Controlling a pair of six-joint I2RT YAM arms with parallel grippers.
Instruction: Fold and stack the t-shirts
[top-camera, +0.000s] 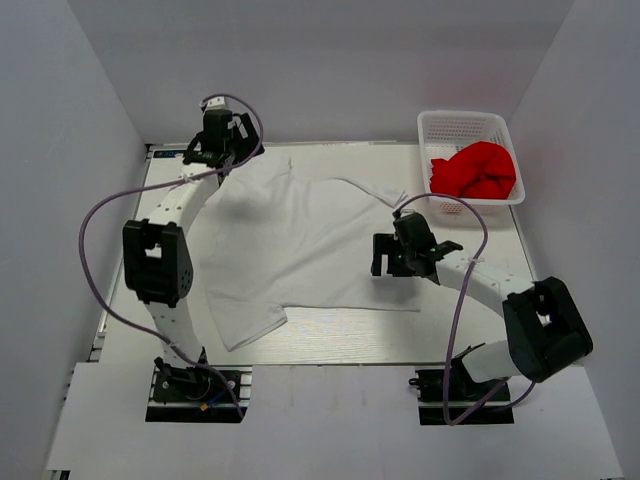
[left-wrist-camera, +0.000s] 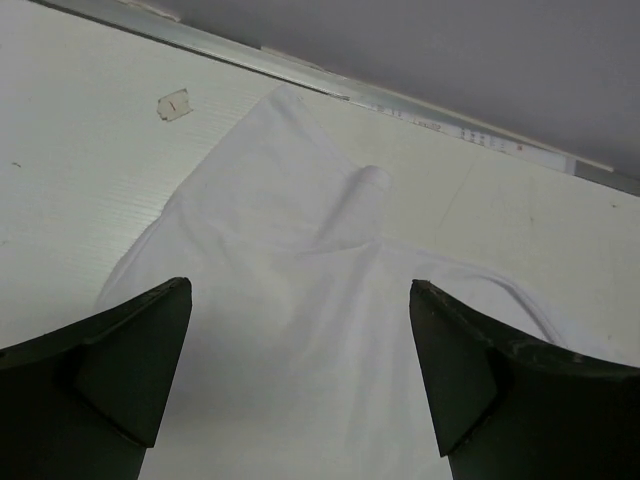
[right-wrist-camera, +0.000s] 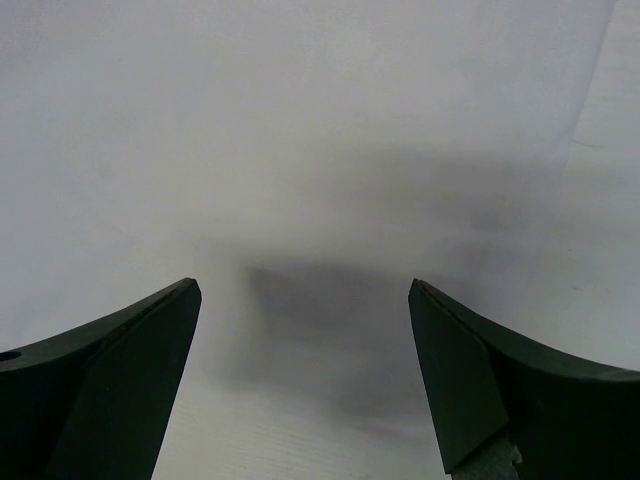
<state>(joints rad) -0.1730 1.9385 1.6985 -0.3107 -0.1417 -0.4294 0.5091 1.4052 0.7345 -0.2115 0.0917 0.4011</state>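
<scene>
The white t-shirt (top-camera: 300, 240) lies spread on the table, one sleeve toward the far left, another at the near left. It covers the middle of the left wrist view (left-wrist-camera: 300, 300) and fills the right wrist view (right-wrist-camera: 300, 150). The red t-shirt (top-camera: 474, 170) sits crumpled in the white basket (top-camera: 465, 125) at the far right. My left gripper (top-camera: 212, 155) is open and empty above the shirt's far-left sleeve. My right gripper (top-camera: 392, 255) is open and empty just above the shirt's right edge.
The table's far edge rail (left-wrist-camera: 400, 100) runs just beyond the sleeve. A small tape scrap (left-wrist-camera: 174, 104) sits on the table at the far left. Grey walls close in on three sides.
</scene>
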